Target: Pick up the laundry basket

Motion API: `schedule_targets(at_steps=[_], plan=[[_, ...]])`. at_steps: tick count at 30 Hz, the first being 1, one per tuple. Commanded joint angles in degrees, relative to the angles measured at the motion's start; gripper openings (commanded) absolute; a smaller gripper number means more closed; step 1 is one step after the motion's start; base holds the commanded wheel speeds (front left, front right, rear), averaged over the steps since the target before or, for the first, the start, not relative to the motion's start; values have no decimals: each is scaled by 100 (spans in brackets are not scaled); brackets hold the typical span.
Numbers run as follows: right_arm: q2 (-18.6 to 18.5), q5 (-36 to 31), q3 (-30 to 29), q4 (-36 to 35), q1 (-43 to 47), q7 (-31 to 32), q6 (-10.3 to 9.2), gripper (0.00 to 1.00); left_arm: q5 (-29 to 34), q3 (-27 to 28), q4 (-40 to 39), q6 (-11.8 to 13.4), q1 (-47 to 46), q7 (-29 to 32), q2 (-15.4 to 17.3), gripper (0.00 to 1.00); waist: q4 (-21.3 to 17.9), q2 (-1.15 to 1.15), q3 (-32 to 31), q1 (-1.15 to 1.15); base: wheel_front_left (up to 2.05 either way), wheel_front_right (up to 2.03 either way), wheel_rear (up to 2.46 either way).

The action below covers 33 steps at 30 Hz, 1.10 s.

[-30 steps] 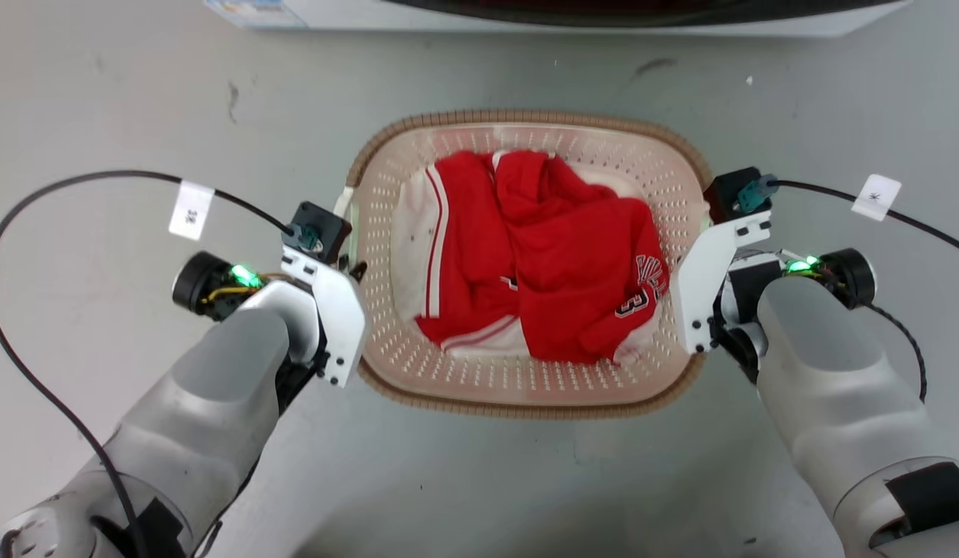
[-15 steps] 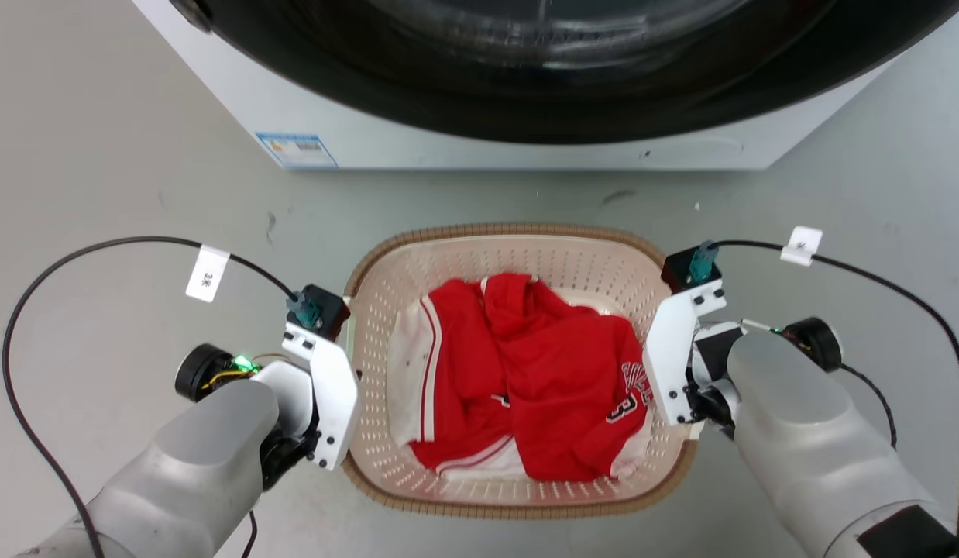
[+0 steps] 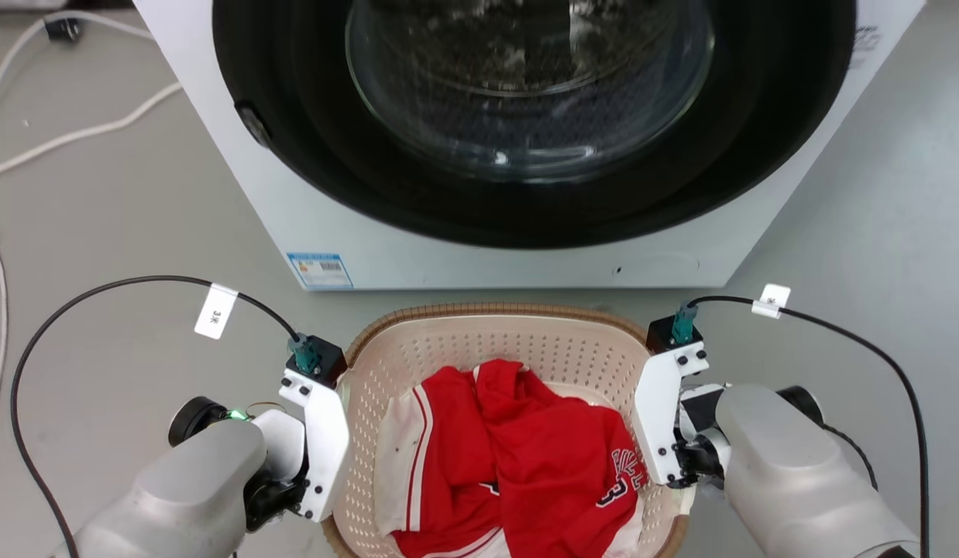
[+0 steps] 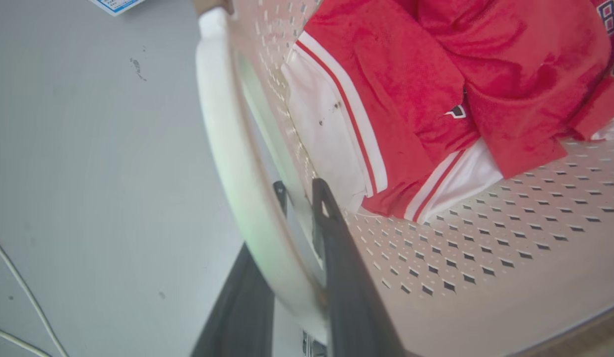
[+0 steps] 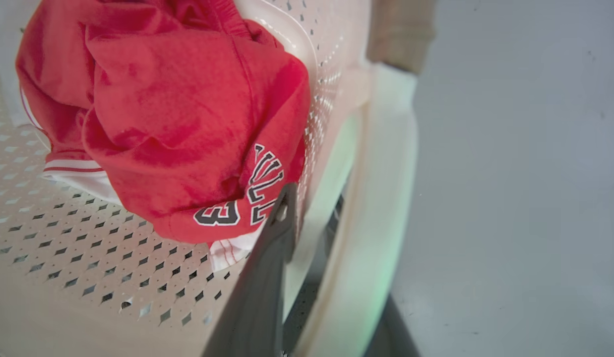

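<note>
Cream, rounded-rectangular laundry basket (image 3: 487,311) of perforated plastic with a brown woven-look rim. It hangs near and centre, between my two forearms and just in front of the washer. Its base is clear of the floor.

My left gripper (image 4: 300,191) is closed on the smooth white left handle (image 4: 222,139). One dark finger runs outside the bar; the other sits in the slot between bar and basket wall. My right gripper (image 5: 312,198) clamps the white right handle (image 5: 386,168) in the same way, its inner finger (image 5: 267,267) lying against the perforated wall.

Inside the basket lies a crumpled red jersey (image 3: 526,457) of soft knit with white panels and red-and-white striped trim. Black-and-white lettering on it reads "ULL" in part, above the numeral "3".

Beyond the basket stands a white front-loading washing machine (image 3: 448,260) with a wide black door ring and a clear glass porthole. A small blue-and-white sticker (image 3: 319,270) sits low on its front, left of centre; the print is too small to read.

A white tag (image 3: 216,311) on my left black cable begins with "3". The tag (image 3: 770,299) on the right cable is illegible. The floor (image 3: 100,232) is smooth grey, with white cords (image 3: 77,136) at far left.
</note>
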Motion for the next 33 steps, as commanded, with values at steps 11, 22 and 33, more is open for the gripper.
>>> schedule_targets(at_steps=[11, 22, 33], plan=[[-19, 417, 422, -45, 107, 581, 29, 0, -1, -34, -410, -21, 359, 656, 238, 0, -151, 0, -840, 1, 0, 0, 0], [-102, 803, 701, -116, 40, 980, 29, 0, -187, -41, -816, -42, 630, 1274, 227, 0, -58, 0, -1249, 1, 0, 0, 0], [-192, 1056, 919, -151, -24, 1054, 29, 0, -240, -46, -920, -45, 688, 1462, 252, 0, -50, 0, -1340, 1, 0, 0, 0]])
